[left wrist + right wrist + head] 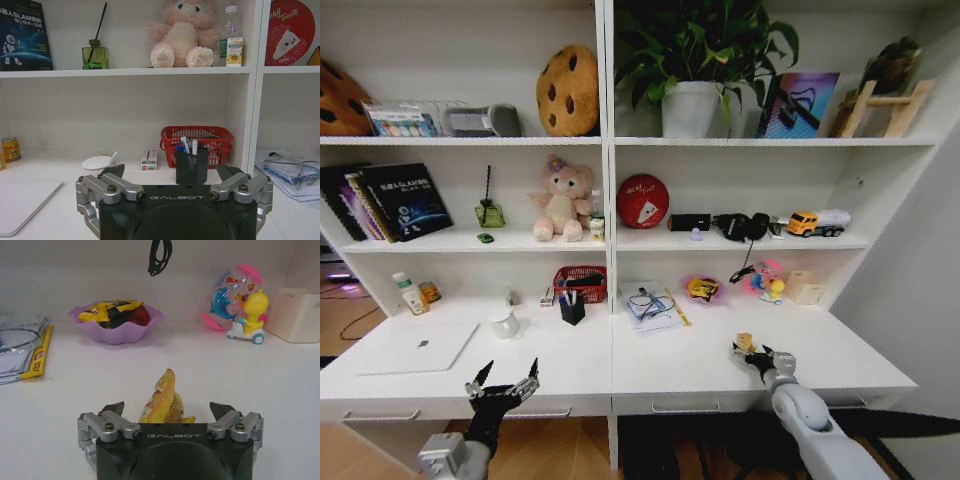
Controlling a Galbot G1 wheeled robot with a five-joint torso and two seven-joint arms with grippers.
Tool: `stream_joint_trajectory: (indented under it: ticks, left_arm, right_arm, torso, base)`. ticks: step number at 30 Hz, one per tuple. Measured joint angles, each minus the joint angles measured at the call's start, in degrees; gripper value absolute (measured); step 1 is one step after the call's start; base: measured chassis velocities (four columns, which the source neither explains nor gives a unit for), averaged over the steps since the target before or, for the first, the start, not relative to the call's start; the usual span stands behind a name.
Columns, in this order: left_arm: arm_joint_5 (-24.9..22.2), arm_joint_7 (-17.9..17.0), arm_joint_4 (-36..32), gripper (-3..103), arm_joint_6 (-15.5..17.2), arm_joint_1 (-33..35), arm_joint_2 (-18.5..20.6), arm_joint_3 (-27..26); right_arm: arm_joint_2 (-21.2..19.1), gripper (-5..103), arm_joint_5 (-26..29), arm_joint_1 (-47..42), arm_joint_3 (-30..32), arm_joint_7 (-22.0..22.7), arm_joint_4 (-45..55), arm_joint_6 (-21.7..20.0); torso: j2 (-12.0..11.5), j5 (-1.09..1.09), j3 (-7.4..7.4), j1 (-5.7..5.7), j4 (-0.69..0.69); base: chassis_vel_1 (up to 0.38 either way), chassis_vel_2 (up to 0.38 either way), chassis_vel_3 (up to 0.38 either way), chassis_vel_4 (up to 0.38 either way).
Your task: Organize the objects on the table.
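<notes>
My right gripper (168,412), jaws apart, straddles the yellow snack packet (164,402) before the purple bowl (116,326); light, crinkly, best pinched mid-body. Left gripper (504,381) open.

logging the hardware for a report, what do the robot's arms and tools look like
Both tools, left and right, match: a black body lettered GALBOT in white, silver metal finger linkages with dark screws, and black pointed fingertips. The right forearm is a smooth light grey shell.
</notes>
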Motion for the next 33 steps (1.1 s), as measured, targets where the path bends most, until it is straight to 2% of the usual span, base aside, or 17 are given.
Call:
stream_joint_trajectory:
  ticks: [2, 3, 6, 7, 9, 10, 11, 12, 15, 16, 18, 20, 23, 24, 27, 28, 33]
  left_arm:
    - [0.0, 0.0, 0.0, 100, 0.0, 0.0, 0.0, 0.0]
    - [0.0, 0.0, 0.0, 100, 0.0, 0.0, 0.0, 0.0]
    - [0.0, 0.0, 0.0, 100, 0.0, 0.0, 0.0, 0.0]
    - [0.0, 0.0, 0.0, 100, 0.0, 0.0, 0.0, 0.0]
    - [0.0, 0.0, 0.0, 100, 0.0, 0.0, 0.0, 0.0]
    - [0.0, 0.0, 0.0, 100, 0.0, 0.0, 0.0, 0.0]
    - [0.0, 0.0, 0.0, 100, 0.0, 0.0, 0.0, 0.0]
    - [0.0, 0.0, 0.0, 100, 0.0, 0.0, 0.0, 0.0]
    - [0.0, 0.0, 0.0, 100, 0.0, 0.0, 0.0, 0.0]
    - [0.0, 0.0, 0.0, 100, 0.0, 0.0, 0.0, 0.0]
    - [0.0, 0.0, 0.0, 100, 0.0, 0.0, 0.0, 0.0]
    - [0.0, 0.0, 0.0, 100, 0.0, 0.0, 0.0, 0.0]
    - [0.0, 0.0, 0.0, 100, 0.0, 0.0, 0.0, 0.0]
    - [0.0, 0.0, 0.0, 100, 0.0, 0.0, 0.0, 0.0]
    - [0.0, 0.0, 0.0, 100, 0.0, 0.0, 0.0, 0.0]
    - [0.0, 0.0, 0.0, 100, 0.0, 0.0, 0.0, 0.0]
    - [0.0, 0.0, 0.0, 100, 0.0, 0.0, 0.0, 0.0]
  right_arm:
    - [0.0, 95, 0.0, 0.2, -0.4, 0.0, -0.1, 0.0]
    - [0.2, 84, -0.1, 0.1, -0.5, 0.0, 0.0, 0.0]
    - [0.3, 84, -0.4, -0.3, -0.5, -0.2, 0.1, 0.0]
    - [0.4, 74, -0.6, -0.6, -0.5, -0.4, 0.1, 0.1]
    - [0.4, 74, -0.7, -0.6, -0.5, -0.4, 0.1, 0.1]
    - [0.6, 63, -0.8, -0.8, -0.4, -0.5, -0.2, 0.3]
    - [0.8, 63, -0.8, -0.8, -0.4, -0.5, -0.2, 0.3]
    - [0.8, 52, -0.8, -0.9, -0.4, -0.6, -0.3, 0.4]
    - [0.8, 52, -0.9, -0.9, -0.3, -1.0, -0.6, 0.7]
    - [0.8, 41, -0.9, -0.9, -0.3, -1.2, -0.8, 0.8]
    - [0.7, 41, -0.9, -0.9, -0.2, -1.2, -0.8, 0.8]
    - [0.6, 26, -0.9, -0.9, -0.1, -1.5, -0.9, 1.0]
    - [0.5, 26, -0.8, -1.0, 0.0, -1.7, -0.9, 1.0]
    - [0.5, 20, -0.8, -1.1, 0.1, -1.9, -0.9, 1.1]
    - [0.5, 20, -0.8, -1.3, 0.4, -2.1, -0.8, 1.3]
    - [0.5, 15, -0.8, -1.5, 0.6, -2.3, -0.4, 1.3]
    - [0.3, 15, -0.9, -1.9, 1.3, -3.2, 0.6, 1.1]
  torso:
    - [0.0, 0.0, 0.0, 0.0, 0.01]
    - [0.0, 0.0, 0.0, 0.0, 0.0]
    - [0.0, 0.0, 0.0, 0.0, 0.0]
    - [0.0, 0.0, 0.0, 0.0, -0.01]
    - [0.0, 0.0, 0.0, 0.0, 0.0]
    - [0.0, 0.0, 0.0, 0.0, -0.01]
    - [0.0, 0.0, 0.0, 0.0, 0.0]
    - [0.0, -0.01, 0.0, 0.0, 0.0]
    - [0.0, -0.01, 0.0, 0.0, 0.0]
    - [0.0, -0.01, -0.01, 0.0, 0.0]
    - [0.0, -0.01, -0.01, 0.0, 0.0]
    - [0.0, -0.01, -0.01, 0.0, 0.0]
    - [0.0, -0.01, 0.0, 0.0, 0.0]
    - [0.0, -0.01, -0.01, 0.0, 0.0]
    - [0.0, 0.0, 0.0, 0.0, 0.01]
    - [0.0, 0.01, 0.0, 0.0, 0.0]
    - [0.0, 0.03, 0.0, 0.0, -0.02]
  base:
    - [0.0, 0.0, 0.0, 0.0]
    - [0.0, 0.0, 0.0, 0.0]
    - [0.0, 0.0, 0.0, 0.0]
    - [0.0, 0.0, 0.0, 0.0]
    - [0.0, 0.0, 0.0, 0.0]
    - [0.0, 0.0, 0.0, 0.0]
    - [0.0, 0.0, 0.0, 0.0]
    - [0.0, 0.0, 0.0, 0.0]
    - [0.0, 0.0, 0.0, 0.0]
    - [0.0, 0.0, 0.0, 0.0]
    - [0.0, 0.0, 0.0, 0.0]
    - [0.0, 0.0, 0.0, 0.0]
    - [0.0, 0.0, 0.0, 0.0]
    - [0.0, 0.0, 0.0, 0.0]
    - [0.0, 0.0, 0.0, 0.0]
    - [0.0, 0.0, 0.0, 0.0]
    - [0.0, 0.0, 0.0, 0.0]
